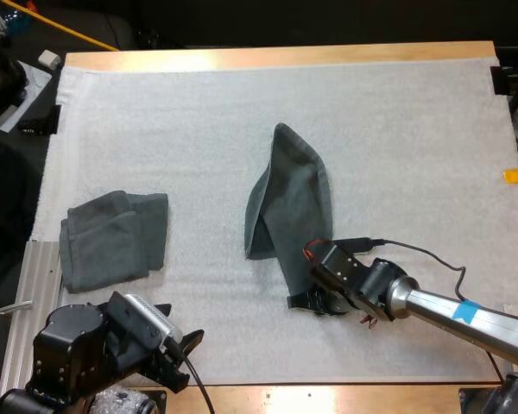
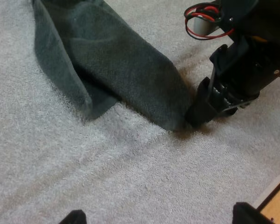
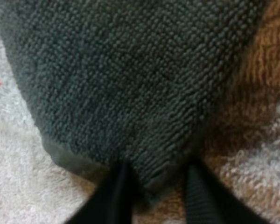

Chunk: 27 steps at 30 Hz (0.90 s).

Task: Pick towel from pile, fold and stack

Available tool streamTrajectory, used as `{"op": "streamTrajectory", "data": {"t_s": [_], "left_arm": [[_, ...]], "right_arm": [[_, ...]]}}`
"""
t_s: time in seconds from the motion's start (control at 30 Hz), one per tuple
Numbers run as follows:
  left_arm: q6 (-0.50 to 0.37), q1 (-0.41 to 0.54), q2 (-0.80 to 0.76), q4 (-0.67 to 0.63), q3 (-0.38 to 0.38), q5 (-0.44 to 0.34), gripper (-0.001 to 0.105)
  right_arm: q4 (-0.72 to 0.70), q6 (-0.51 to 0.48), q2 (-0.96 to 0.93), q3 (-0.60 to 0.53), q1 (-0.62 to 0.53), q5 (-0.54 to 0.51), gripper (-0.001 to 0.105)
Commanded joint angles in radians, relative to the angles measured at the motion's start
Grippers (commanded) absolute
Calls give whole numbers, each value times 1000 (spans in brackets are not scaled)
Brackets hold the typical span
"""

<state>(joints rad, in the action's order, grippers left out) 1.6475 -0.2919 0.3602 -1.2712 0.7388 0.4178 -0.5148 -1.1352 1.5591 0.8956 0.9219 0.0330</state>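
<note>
A dark grey-green towel (image 1: 292, 194) lies stretched out mid-mat, loosely folded lengthwise, tapering toward its near corner. My right gripper (image 1: 313, 301) is down at that near corner, shut on the towel (image 3: 130, 84); its fingers (image 3: 114, 198) press the corner from both sides. From the left wrist view the towel (image 2: 116, 70) runs up to the right gripper (image 2: 207, 107) on the mat. My left gripper (image 1: 174, 347) hovers at the mat's near left, open (image 2: 158, 217), with nothing between its fingertips. A folded towel (image 1: 112, 237) rests at the mat's left.
The white mat (image 1: 397, 129) covers most of the wooden table (image 1: 268, 57). Bare mat lies between the two towels and to the right of the stretched one. A metal rail (image 1: 30, 293) borders the near left.
</note>
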Motion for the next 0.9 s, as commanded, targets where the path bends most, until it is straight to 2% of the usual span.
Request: {"op": "streamTrajectory", "data": {"t_s": [0.0,0.3,0.47,0.57,0.63,0.87], "left_arm": [[7,-6,0,0,5,13,61],[6,-5,4,1,5,12,61],[5,-4,5,9,5,15,61],[3,-7,-2,25,4,15,61],[5,-6,6,17,3,16,61],[8,-7,5,71,1,22,61]], "right_arm": [[7,11,-1,-3,-1,-9,2],[-65,-35,-67,1,0,-45,0],[-222,-122,-166,4,1,-110,0],[-386,-196,-235,6,-1,-185,0],[-307,-165,-206,5,0,-141,0],[-476,-183,-225,4,2,-153,0]]}}
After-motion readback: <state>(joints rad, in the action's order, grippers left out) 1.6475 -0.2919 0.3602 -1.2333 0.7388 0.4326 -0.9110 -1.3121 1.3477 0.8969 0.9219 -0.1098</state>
